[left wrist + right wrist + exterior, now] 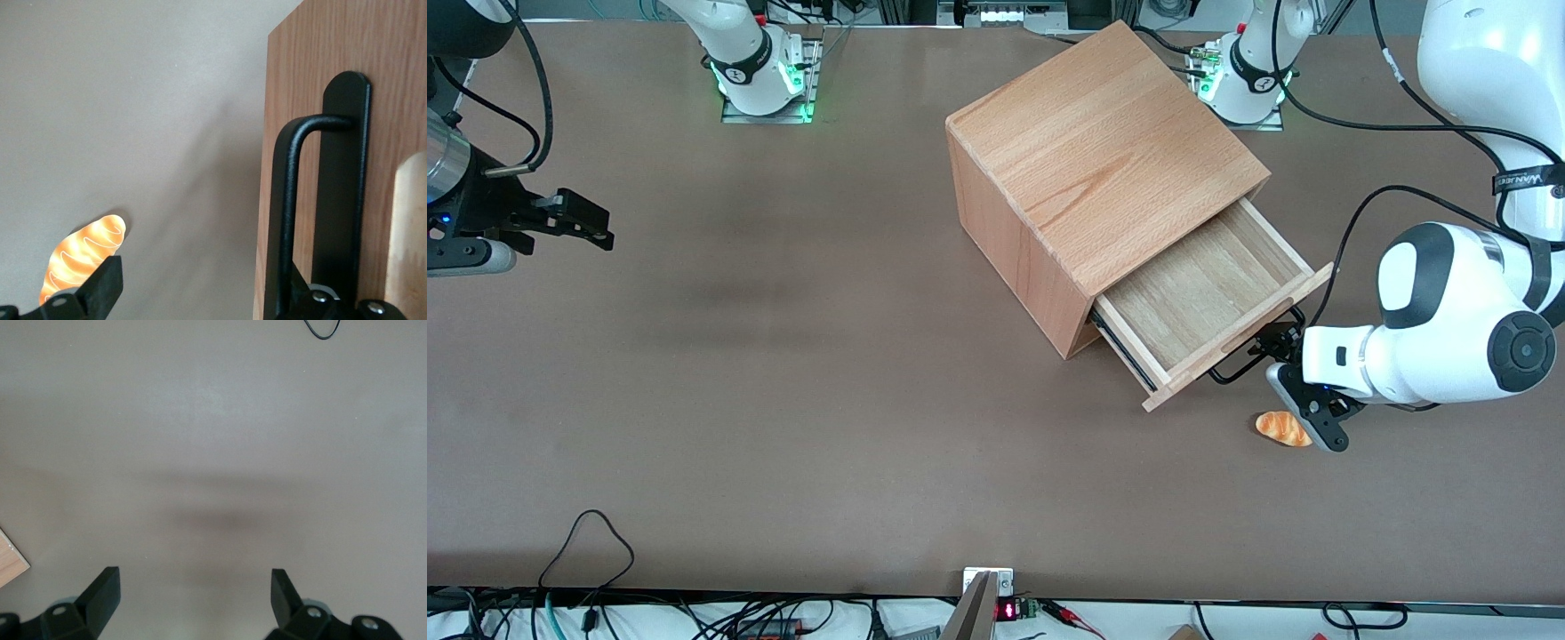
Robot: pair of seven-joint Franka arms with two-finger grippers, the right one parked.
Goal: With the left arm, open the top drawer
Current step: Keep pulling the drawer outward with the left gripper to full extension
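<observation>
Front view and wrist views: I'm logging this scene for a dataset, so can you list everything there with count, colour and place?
cabinet: one, light beech wood, on the table toward the working arm's end.
top drawer: one, beech wood, pulled out of the cabinet, nothing seen inside.
bar handle: one, black, on the drawer front.
bread-like item: one, orange, on the table nearer the front camera than the drawer.
table: one, brown.
left arm: one, white and dark grey.
grippers: two, black, open, one with fingers straddling the handle.

Even bright overhead light, soft shadows on table (783,373), wrist close-ups slightly blurred
</observation>
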